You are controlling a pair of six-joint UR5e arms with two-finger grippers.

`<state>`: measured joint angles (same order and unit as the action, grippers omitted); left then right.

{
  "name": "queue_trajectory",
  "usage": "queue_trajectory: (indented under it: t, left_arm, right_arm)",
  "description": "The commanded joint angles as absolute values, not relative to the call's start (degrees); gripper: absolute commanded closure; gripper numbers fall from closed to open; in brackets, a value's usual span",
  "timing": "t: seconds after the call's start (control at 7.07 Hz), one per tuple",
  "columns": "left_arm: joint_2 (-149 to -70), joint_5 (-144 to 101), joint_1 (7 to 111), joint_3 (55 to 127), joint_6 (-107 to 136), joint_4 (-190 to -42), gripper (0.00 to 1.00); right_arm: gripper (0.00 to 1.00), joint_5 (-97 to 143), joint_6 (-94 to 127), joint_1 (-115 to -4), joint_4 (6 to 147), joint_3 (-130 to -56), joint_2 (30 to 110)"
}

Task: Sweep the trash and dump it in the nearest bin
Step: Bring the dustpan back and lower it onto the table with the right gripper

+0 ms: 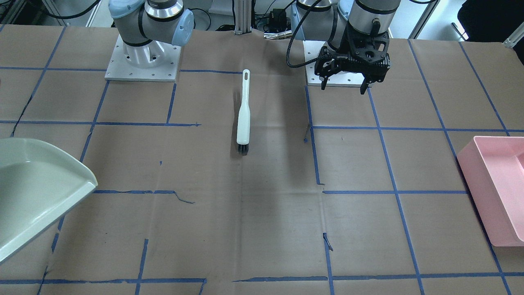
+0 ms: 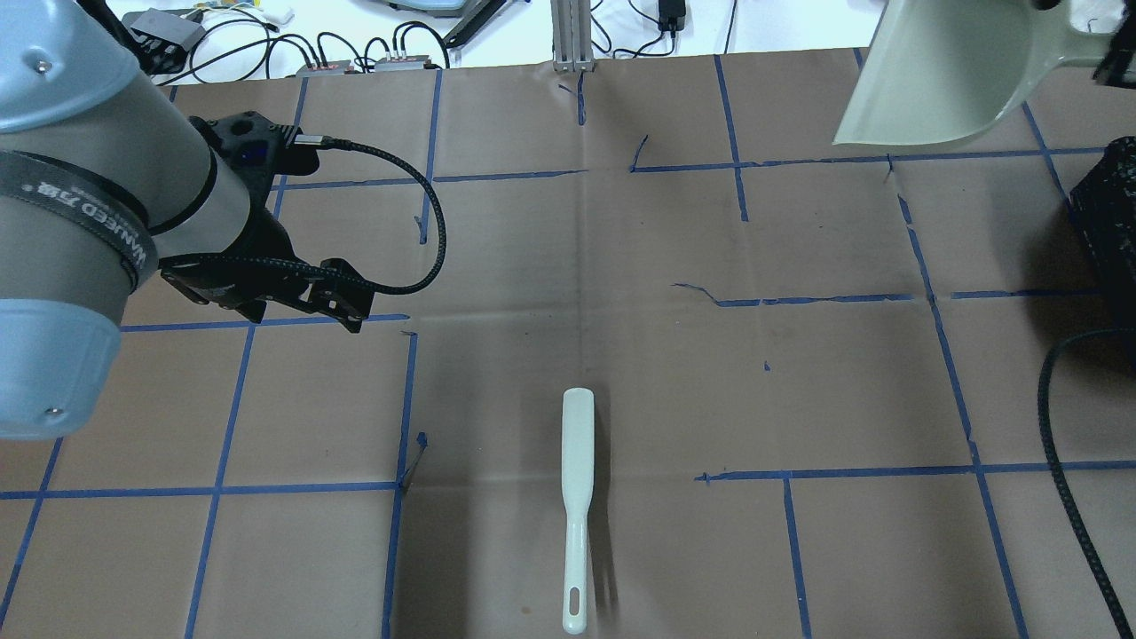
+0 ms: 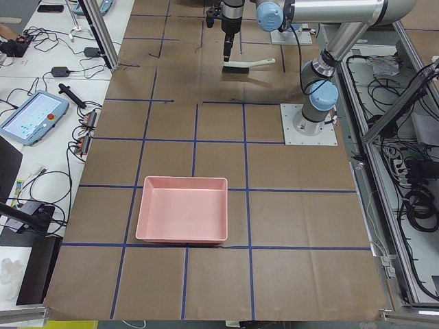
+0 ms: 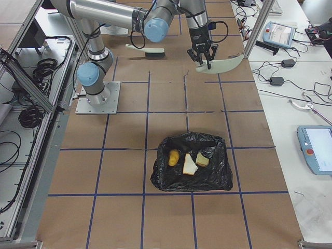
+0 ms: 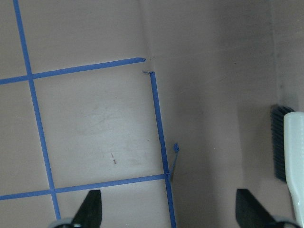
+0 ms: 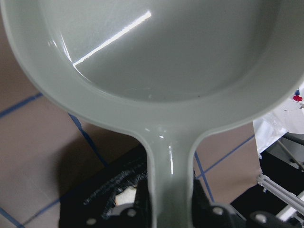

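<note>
Since the front-facing view shows no scrap anywhere on the brown paper [image 1: 262,213], I judge the sweeping finished. My left claw [image 1: 343,88] hangs spread and empty high above the surface, midway between its near and far edges. The brush [image 1: 243,114] lies flat mid-surface, apart from both claws. The dustpan [image 1: 37,184] shows over the end on my right, and the pink bin [image 1: 497,192] sits at the opposite end, on my left.

From overhead, the brush lies alone toward my own edge, the dustpan is held up near the far edge on my right half, and the black bag [image 2: 1109,213] peeps in at the right end.

Looking along from my left end, the pink bin holds nothing that I can see.

From my right end, the trash shows plainly: the yellow lump [image 4: 174,157], white bread slice [image 4: 189,165] and tan chunk [image 4: 202,160] lie together in the black bag's hollow, toward that end of the surface. My right claw [image 4: 203,63] holds the dustpan well apart from the bag.

Through my left wrist camera, both fingers [image 5: 92,211] stand wide, with the brush head at the picture's right edge.

Through my right wrist camera, that claw pinches the dustpan's handle, and the pan is bare. Dumping looks done; what is left, I judge, is to set the dustpan down.
</note>
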<state>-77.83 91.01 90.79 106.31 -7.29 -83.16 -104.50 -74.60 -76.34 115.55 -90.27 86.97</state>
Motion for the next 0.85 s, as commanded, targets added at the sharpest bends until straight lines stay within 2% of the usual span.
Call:
queue_trajectory:
  t: [0.0,0.42,0.71]
  left_arm:
    - [-77.87,90.97,90.79,106.52,-7.29,-83.23,0.01]
    - [-75.95,90.97,90.79,108.89,-7.29,-83.06,0.01]
    - [-77.51,90.88,90.62,108.38,-7.29,-82.35,0.01]
  right_arm:
    - [1.0,-97.77,-51.94,-82.42,109.27,-90.18,85.7]
    - [1.0,-93.26,-20.41,-94.88,106.44,-89.74,79.21]
    - [1.0,-93.08,-6.57,-101.13,105.91,-86.94,74.73]
